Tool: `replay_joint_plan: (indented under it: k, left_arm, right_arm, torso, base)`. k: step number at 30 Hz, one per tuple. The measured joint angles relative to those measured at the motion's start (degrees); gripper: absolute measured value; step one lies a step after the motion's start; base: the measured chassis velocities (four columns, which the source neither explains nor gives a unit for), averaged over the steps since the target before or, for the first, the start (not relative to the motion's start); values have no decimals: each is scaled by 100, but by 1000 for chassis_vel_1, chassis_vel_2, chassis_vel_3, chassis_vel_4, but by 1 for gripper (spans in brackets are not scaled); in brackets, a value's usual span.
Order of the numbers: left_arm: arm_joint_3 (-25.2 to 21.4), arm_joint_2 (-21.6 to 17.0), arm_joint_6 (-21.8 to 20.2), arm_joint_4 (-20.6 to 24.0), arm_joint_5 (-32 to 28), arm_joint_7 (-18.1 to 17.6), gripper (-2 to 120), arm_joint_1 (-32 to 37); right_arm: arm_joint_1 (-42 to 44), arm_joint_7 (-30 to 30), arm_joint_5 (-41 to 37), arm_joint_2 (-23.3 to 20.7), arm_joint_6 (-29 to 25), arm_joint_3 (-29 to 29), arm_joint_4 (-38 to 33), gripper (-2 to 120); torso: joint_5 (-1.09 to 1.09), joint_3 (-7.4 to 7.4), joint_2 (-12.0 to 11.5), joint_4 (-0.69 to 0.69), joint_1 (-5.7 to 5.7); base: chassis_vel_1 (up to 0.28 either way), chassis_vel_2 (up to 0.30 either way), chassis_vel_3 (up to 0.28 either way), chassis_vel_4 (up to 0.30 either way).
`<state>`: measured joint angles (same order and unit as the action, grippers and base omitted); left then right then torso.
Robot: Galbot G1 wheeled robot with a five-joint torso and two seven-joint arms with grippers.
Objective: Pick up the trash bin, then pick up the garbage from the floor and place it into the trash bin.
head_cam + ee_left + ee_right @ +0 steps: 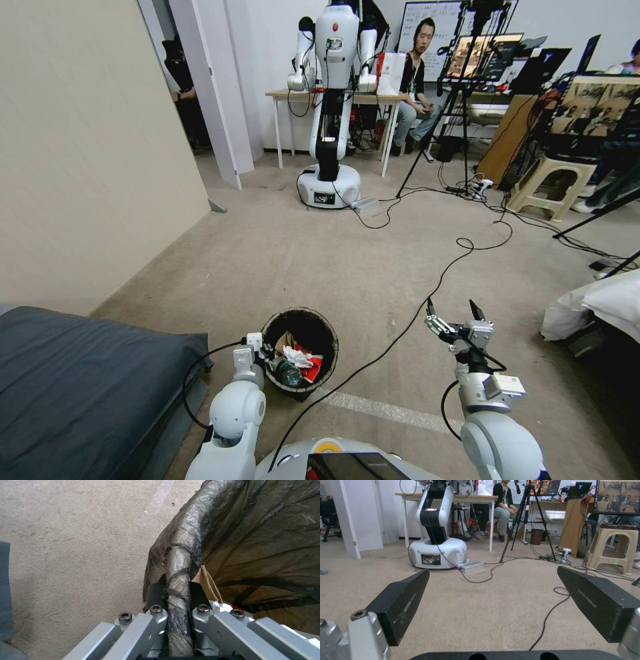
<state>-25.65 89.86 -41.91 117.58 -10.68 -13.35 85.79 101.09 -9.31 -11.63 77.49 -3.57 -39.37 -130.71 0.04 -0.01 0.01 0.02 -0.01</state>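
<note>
The trash bin [300,352] hangs at my lower left, its dark bag liner folded over the rim. My left gripper [261,352] is shut on the near-left rim; in the left wrist view the black fingers [156,592] clamp the liner-wrapped rim of the trash bin [178,562]. Inside the bin lies the garbage [297,363]: white tissue, a red packet, a bottle and brown paper [206,582]. My right gripper [453,312] is held out over bare carpet at the right, open, with nothing between its black fingers [403,602].
A black cable [400,330] runs across the carpet between my arms. A dark grey cushion [80,373] lies at left, white bedding [593,307] at right. Another white robot [330,107], a tripod [523,520] and a beige stool [616,547] stand farther ahead.
</note>
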Motion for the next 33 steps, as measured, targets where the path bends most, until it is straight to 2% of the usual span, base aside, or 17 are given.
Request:
replay_joint_plan:
  k: [2,3,6,8,9,12,14,15,17,18,20,22,24,25,26,31,33]
  left_arm:
    - [0,10,0,-26,0,-12,3,-12]
    - [10,36,1,-67,0,-26,12,-30]
    - [45,56,0,-94,-2,-27,18,-38]
    - [58,69,-2,-111,-7,-26,29,-37]
    - [58,69,-2,-111,-7,-26,29,-37]
    - [32,60,-36,-133,-81,8,42,-23]
    - [25,54,-39,-126,-94,12,46,-25]
    - [-2,40,-45,-109,-106,16,55,-32]
    - [-9,32,-45,-97,-112,17,57,-39]
    - [-9,20,-43,-56,-134,24,66,-54]
    - [-14,13,-44,-39,-135,26,68,-57]
    - [-21,-5,-44,18,-153,69,80,-58]
    - [-28,-13,-43,48,-160,97,82,-60]
    - [-56,-27,-41,128,-166,152,91,-65]
    - [-70,-37,-40,173,-169,182,94,-65]
    - [-147,-87,-37,458,-189,435,99,-48]
    - [-223,-126,-32,696,-137,813,100,-5]
  right_arm:
    - [-1,-1,-3,-7,-17,-11,15,100]
    - [-9,-1,-25,-29,-38,-32,40,100]
    - [-19,-1,-57,-44,-40,-41,50,100]
    - [-48,-2,-76,-57,-37,-39,54,100]
    - [-48,-2,-76,-57,-37,-39,54,100]
    - [-92,-2,-79,-68,4,-12,53,100]
    - [-101,-1,-79,-69,17,-11,51,100]
    - [-125,-2,-79,-69,53,-8,42,100]
    - [-133,-2,-78,-69,72,-7,32,100]
    - [-158,-2,-76,-63,101,-1,11,100]
    - [-163,-2,-72,-57,110,2,0,100]
    - [-169,-2,-56,-33,132,14,-25,100]
    - [-171,-1,-52,-25,138,16,-30,100]
    - [-169,-1,-35,-8,150,18,-42,100]
    - [-168,-1,-31,-2,157,18,-49,100]
    - [-177,-2,-29,14,204,19,-73,100]
    - [-183,-1,-38,16,240,15,-94,100]
  torso:
    - [0,0,0,0,0]
    - [-1,1,0,-1,0]
    - [-3,1,0,-3,1]
    - [-4,2,-1,-4,1]
    - [-4,2,-1,-4,1]
    - [-12,3,-2,-5,1]
    - [-11,2,-2,-6,1]
    - [-9,3,-2,-5,1]
    - [-9,3,-2,-5,1]
    - [-8,3,-2,-4,1]
    - [-7,2,-2,-4,1]
    - [-6,2,-2,-2,1]
    - [-6,2,-2,-2,1]
    - [-5,2,-2,-2,1]
    - [-5,2,-2,-2,1]
    - [-4,2,-2,-2,1]
    - [-4,2,-2,-2,1]
  base:
    - [0,0,0,0]
    - [0,0,0,0]
    - [0,0,0,0]
    - [0,0,0,0]
    - [0,0,0,0]
    - [0,0,0,0]
    - [0,0,0,0]
    - [0,0,0,0]
    - [0,0,0,0]
    - [0,0,0,0]
    - [0,0,0,0]
    - [0,0,0,0]
    - [0,0,0,0]
    - [0,0,0,0]
    - [0,0,0,0]
    - [0,0,0,0]
    - [0,0,0,0]
